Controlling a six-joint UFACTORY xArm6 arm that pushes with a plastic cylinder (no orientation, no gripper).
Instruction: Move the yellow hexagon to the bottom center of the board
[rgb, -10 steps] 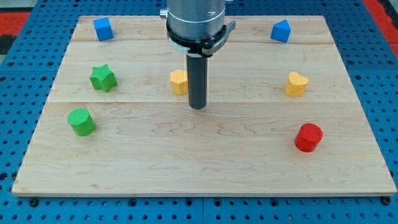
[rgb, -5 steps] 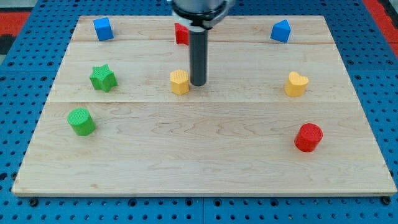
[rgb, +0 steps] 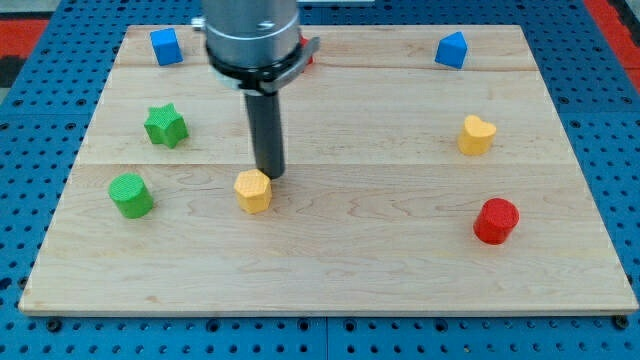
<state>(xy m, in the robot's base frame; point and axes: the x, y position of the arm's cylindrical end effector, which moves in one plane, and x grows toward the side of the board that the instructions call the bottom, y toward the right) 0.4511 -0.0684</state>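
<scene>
The yellow hexagon (rgb: 253, 190) lies on the wooden board (rgb: 330, 260), left of centre and a little below the middle. My tip (rgb: 269, 175) stands just above and to the right of it, touching or almost touching its upper right edge. The rod rises from there to the arm's grey body (rgb: 252, 35) at the view's top.
A green cylinder (rgb: 131, 194) and a green star (rgb: 165, 126) lie at the left. A blue block (rgb: 165, 46) sits top left, another blue block (rgb: 452, 49) top right. A yellow heart (rgb: 477, 134) and a red cylinder (rgb: 496, 220) lie at the right. A red block (rgb: 305, 50) peeks from behind the arm.
The yellow hexagon has slid down and to the left from its spot near the board's upper middle. My tip has followed it down and left, from its right side to its upper right.
</scene>
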